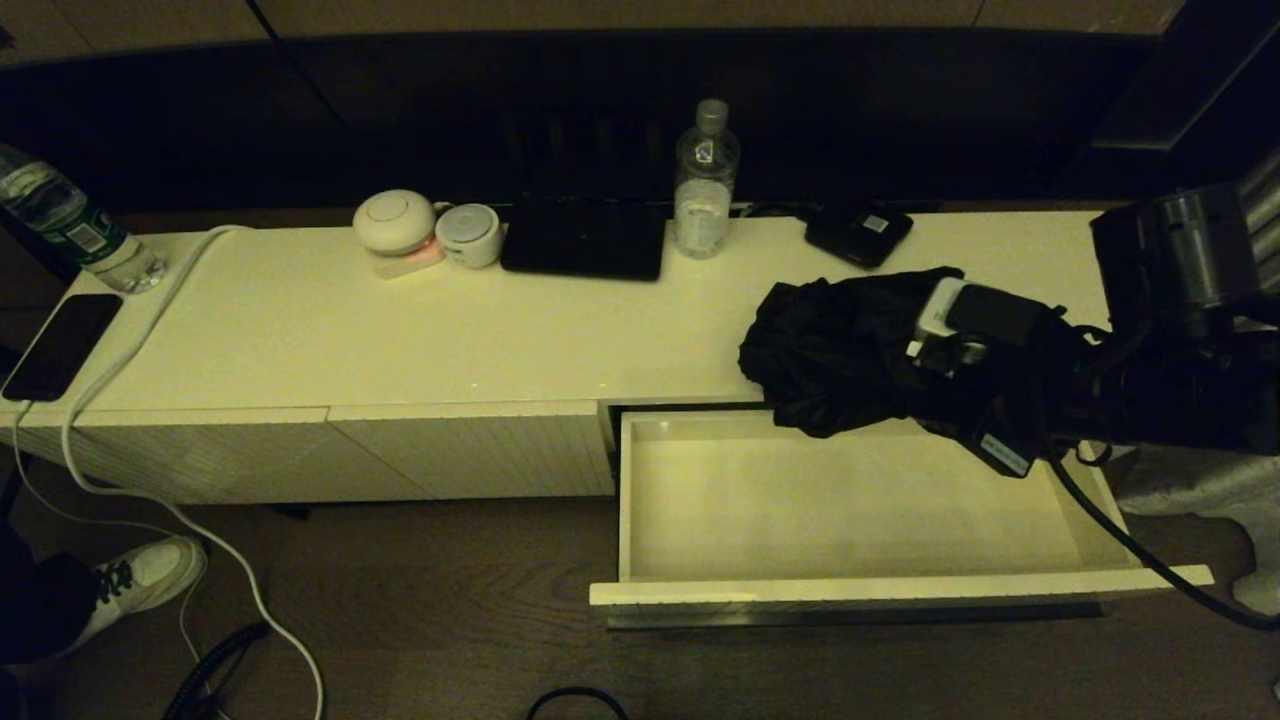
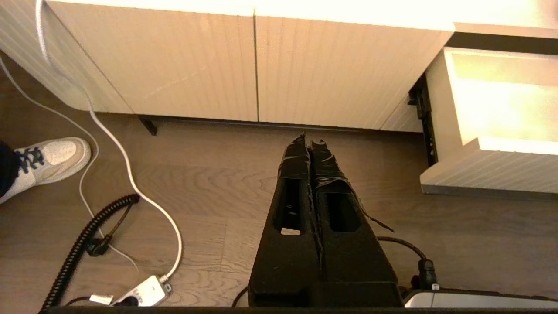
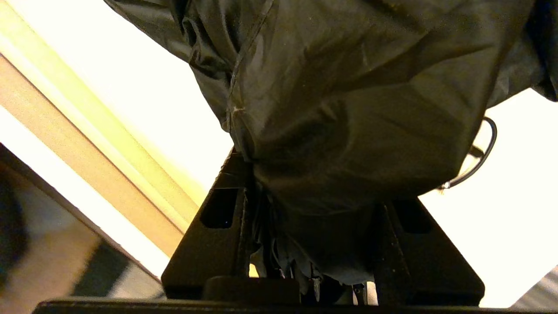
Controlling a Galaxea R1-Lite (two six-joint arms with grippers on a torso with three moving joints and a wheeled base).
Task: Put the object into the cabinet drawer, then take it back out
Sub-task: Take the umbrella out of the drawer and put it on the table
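Note:
The object is a crumpled black fabric bundle. My right gripper is shut on it, with fabric bunched between the fingers. The bundle hangs over the cabinet top's front edge and the back of the cabinet drawer. The drawer stands pulled out, and its white inside shows nothing lying in it. In the left wrist view its ribbed front appears. My left gripper is shut on nothing, parked low over the wooden floor before the closed ribbed panels.
On the cabinet top stand a water bottle, a black flat box, two round white devices, a small black item, a phone and another bottle. A white cable trails down past a person's shoe.

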